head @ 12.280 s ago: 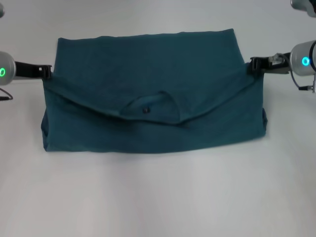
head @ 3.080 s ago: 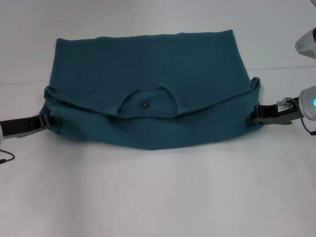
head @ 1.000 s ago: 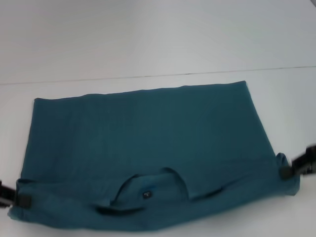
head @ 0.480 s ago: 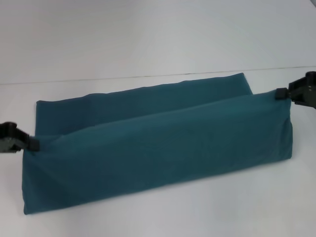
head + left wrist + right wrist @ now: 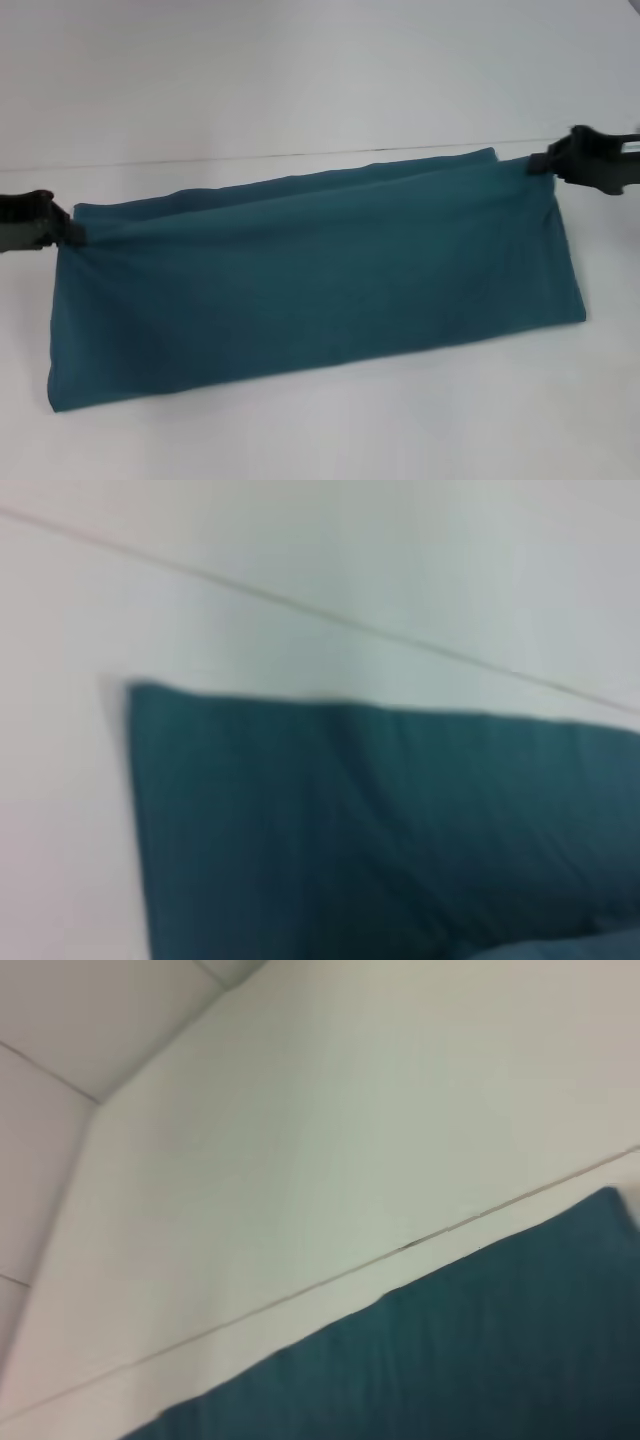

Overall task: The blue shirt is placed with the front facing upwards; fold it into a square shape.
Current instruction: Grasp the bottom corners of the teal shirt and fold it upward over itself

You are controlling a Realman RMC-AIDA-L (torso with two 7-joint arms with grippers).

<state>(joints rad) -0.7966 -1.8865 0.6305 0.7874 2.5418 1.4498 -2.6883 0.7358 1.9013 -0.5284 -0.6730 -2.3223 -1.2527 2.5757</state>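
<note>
The blue shirt [image 5: 320, 280] lies folded as a long teal band across the white table; no lettering or neck shows. My left gripper [image 5: 68, 228] is shut on the shirt's far left corner, and my right gripper [image 5: 545, 165] is shut on its far right corner. Between them the upper layer is drawn over toward the far edge, nearly level with the layer beneath. The left wrist view shows flat teal cloth of the shirt [image 5: 380, 820] with one corner. In the right wrist view an edge of the shirt [image 5: 480, 1360] runs across the white table.
The white table [image 5: 320, 430] runs bare in front of the shirt. A thin seam line [image 5: 250, 157] crosses the surface just beyond the shirt's far edge, with more white surface [image 5: 300, 70] behind it.
Both grippers have carried the shirt's near edge up and over to the far side. The neck opening and label have disappeared under the fold, and the shirt is now a narrower band.
</note>
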